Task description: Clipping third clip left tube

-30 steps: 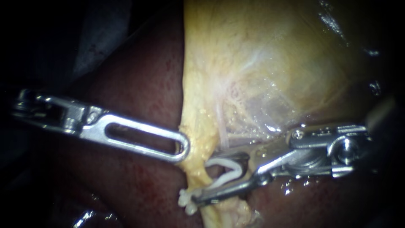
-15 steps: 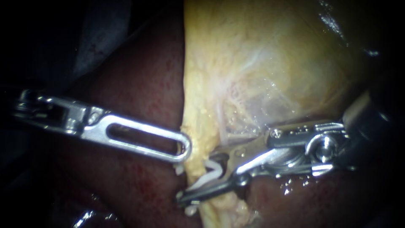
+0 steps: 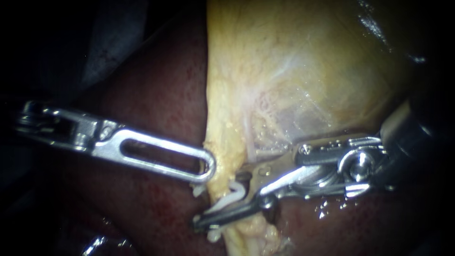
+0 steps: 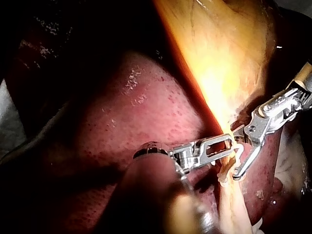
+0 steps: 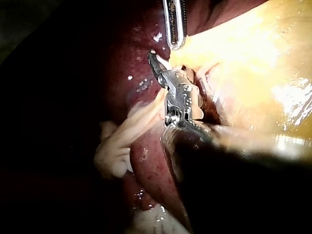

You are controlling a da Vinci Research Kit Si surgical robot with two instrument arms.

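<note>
Both are gripping near six o'clock: left instrument (image 3: pixel 208 169) pinching yellow tissue (image 3: pixel 227 132), right instrument (image 3: pixel 222 203) squeezing a clip (image 3: pixel 235 193) around the tube (image 3: pixel 219 188).

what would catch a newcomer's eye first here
First, the white clip held in the jaws of the right instrument, right at the pale tube, low in the middle of the endoscope view. Next comes the shiny left instrument, its tip against the tube's other side. Above them, the big yellow gallbladder lies on the dark red liver.
</note>
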